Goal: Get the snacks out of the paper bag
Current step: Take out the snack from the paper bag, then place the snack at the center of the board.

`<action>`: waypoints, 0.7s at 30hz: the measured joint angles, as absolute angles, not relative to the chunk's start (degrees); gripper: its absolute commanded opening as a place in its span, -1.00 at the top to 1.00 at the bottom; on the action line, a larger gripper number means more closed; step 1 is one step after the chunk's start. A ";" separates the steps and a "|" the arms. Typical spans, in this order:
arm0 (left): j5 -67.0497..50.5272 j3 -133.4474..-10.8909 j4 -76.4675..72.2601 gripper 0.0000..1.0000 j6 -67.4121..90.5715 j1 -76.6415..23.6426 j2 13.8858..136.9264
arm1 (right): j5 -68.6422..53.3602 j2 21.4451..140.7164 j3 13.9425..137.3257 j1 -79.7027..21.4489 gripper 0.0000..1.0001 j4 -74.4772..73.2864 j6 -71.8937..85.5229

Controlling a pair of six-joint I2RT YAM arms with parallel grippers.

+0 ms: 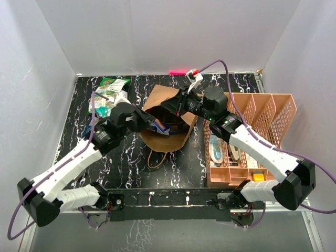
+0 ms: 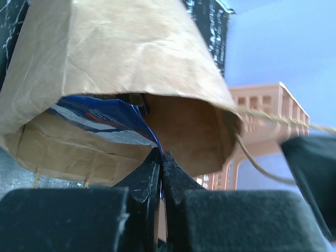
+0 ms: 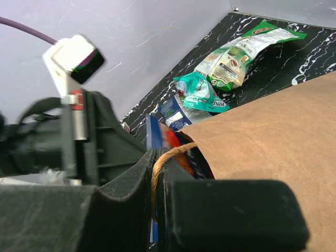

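The brown paper bag (image 1: 169, 134) stands mid-table, its mouth open upward. My left gripper (image 1: 153, 123) is at the mouth, shut on the edge of a blue and red snack packet (image 2: 100, 118) that sticks partly out of the bag (image 2: 121, 52). My right gripper (image 3: 157, 164) is shut on the bag's twine handle (image 3: 167, 155) at the bag's far rim (image 1: 177, 105). A green-white packet (image 1: 113, 84) and a teal packet (image 1: 103, 110) lie on the table at the back left. Both show in the right wrist view, the green-white packet (image 3: 236, 52) and the teal packet (image 3: 199, 92), beside a small blue packet (image 3: 173, 113).
A salmon-pink perforated organiser (image 1: 252, 136) with stationery stands at the right, close to the bag. White walls enclose the black marbled table (image 1: 126, 163) on three sides. A second twine handle (image 1: 155, 157) lies in front of the bag.
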State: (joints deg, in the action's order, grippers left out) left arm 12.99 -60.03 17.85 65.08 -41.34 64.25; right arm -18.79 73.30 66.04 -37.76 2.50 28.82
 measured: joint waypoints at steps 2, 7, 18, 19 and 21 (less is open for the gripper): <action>11.31 -60.05 17.85 1.00 60.97 -41.30 60.88 | -18.24 72.79 65.56 -37.76 0.85 2.74 28.80; 8.47 -62.08 19.25 1.00 49.91 -41.19 51.53 | -17.23 72.53 64.69 -37.76 0.85 3.22 28.67; 8.43 -82.00 33.17 1.00 25.43 -41.08 48.49 | -15.92 71.11 63.83 -37.76 0.85 3.22 28.40; 8.88 -83.20 33.93 1.00 24.34 -41.06 48.73 | -15.79 71.05 63.83 -37.76 0.84 3.27 28.36; 11.49 -85.54 35.68 1.00 22.85 -41.06 49.47 | -15.42 70.89 63.83 -37.76 0.85 3.25 28.32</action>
State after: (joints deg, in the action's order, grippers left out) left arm 11.49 -85.54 35.68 22.85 -41.06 49.47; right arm -15.42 70.89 63.83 -37.76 3.25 28.32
